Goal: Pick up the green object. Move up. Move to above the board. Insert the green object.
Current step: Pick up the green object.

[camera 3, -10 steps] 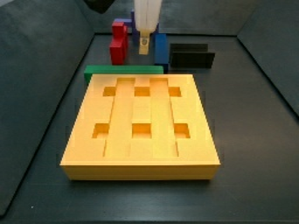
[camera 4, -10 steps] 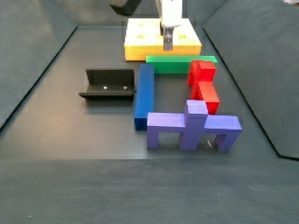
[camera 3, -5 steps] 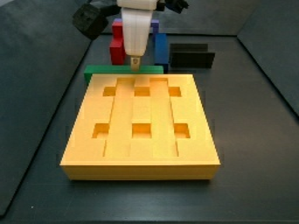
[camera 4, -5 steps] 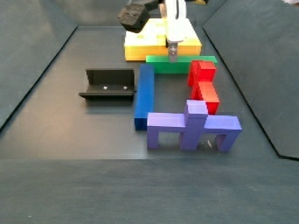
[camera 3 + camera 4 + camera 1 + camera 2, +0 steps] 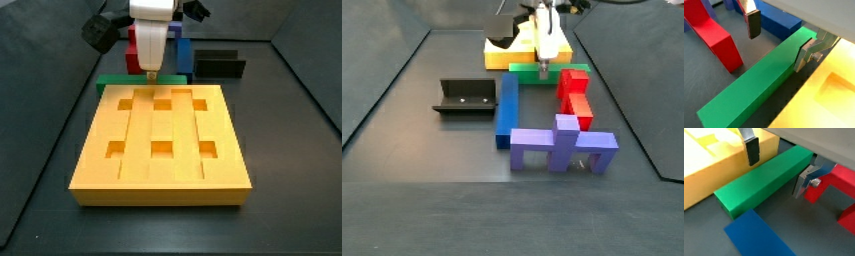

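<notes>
The green object (image 5: 757, 85) is a long green bar lying flat on the floor against the far end of the board (image 5: 160, 130), an orange-yellow slab with grooves and square holes. My gripper (image 5: 777, 42) is open and low over the bar, with one finger (image 5: 753, 25) on the side away from the board and the other finger (image 5: 804, 56) in the gap beside the board. The jaws straddle the bar with a gap on at least one side. In both side views the gripper (image 5: 151, 72) (image 5: 543, 68) stands at the bar (image 5: 529, 74). The bar (image 5: 764, 183) lies between the fingers.
A red block (image 5: 573, 90) and a blue bar (image 5: 508, 105) stand close to the green bar on the side away from the board. A purple block (image 5: 563, 145) lies further off. The fixture (image 5: 465, 97) stands beside the blue bar. Dark walls enclose the floor.
My gripper has come down from above the blocks to the green bar, with its fingers now on either side of it. The bar and the board have not moved.
</notes>
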